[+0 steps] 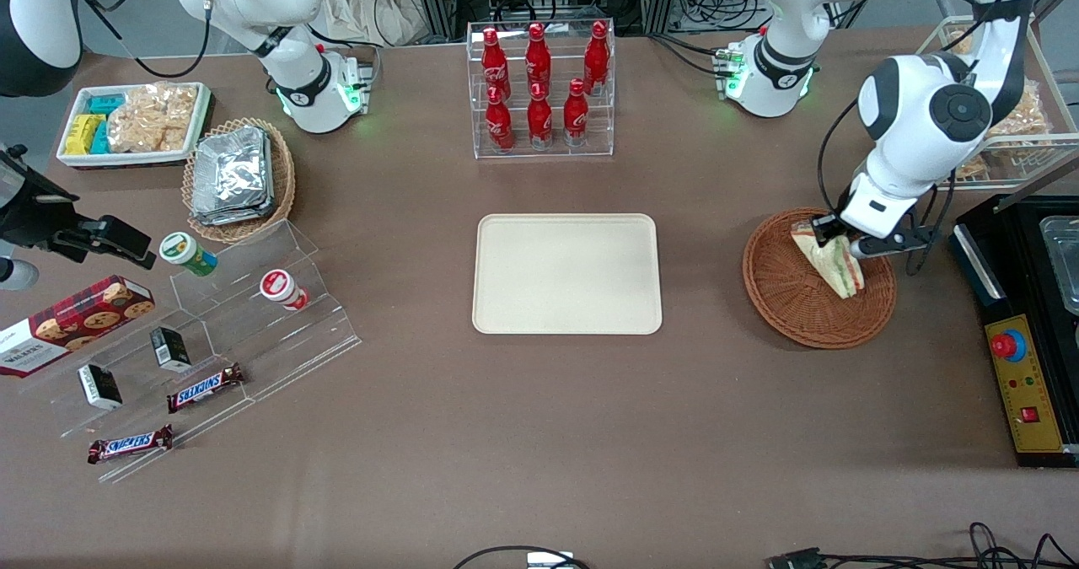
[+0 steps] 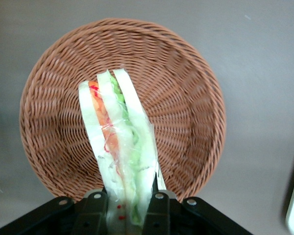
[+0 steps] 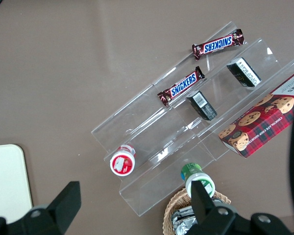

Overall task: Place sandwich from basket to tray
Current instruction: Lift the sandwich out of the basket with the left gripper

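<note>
Sandwich [image 2: 118, 147] pinched at one end between the gripper [image 1: 834, 244] fingers, hanging above the wicker basket [image 1: 788, 299] near the bench's working-arm edge, apparently lifted to clear the rim. Beige tray [image 1: 566, 274] sits mid-bench, bare.

The working left arm is bending down from its base, its wrist tilting toward the counter, and its gripper [image 1: 836, 243] is hanging low with both fingers [image 2: 157, 208] pressing against a sandwich [image 2: 121, 147] held between them.
</note>
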Action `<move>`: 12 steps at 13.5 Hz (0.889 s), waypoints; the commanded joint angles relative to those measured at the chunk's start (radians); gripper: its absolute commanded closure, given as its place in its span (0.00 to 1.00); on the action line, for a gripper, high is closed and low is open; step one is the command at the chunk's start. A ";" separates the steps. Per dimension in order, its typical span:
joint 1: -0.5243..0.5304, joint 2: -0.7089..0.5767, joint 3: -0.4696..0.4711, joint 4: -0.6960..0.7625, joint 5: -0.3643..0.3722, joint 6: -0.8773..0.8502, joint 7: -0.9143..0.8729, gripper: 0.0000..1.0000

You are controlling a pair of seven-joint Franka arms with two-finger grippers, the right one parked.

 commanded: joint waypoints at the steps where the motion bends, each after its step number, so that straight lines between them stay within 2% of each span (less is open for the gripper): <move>1: -0.005 -0.053 -0.041 -0.002 0.011 -0.028 0.131 0.87; 5: -0.034 -0.064 -0.077 0.092 0.005 -0.140 0.156 0.87; 7: -0.066 -0.061 -0.110 0.106 -0.009 -0.139 0.142 0.87; 9: -0.072 -0.054 -0.163 0.119 -0.014 -0.140 0.136 0.87; 12: -0.072 -0.011 -0.275 0.163 -0.014 -0.131 0.032 0.85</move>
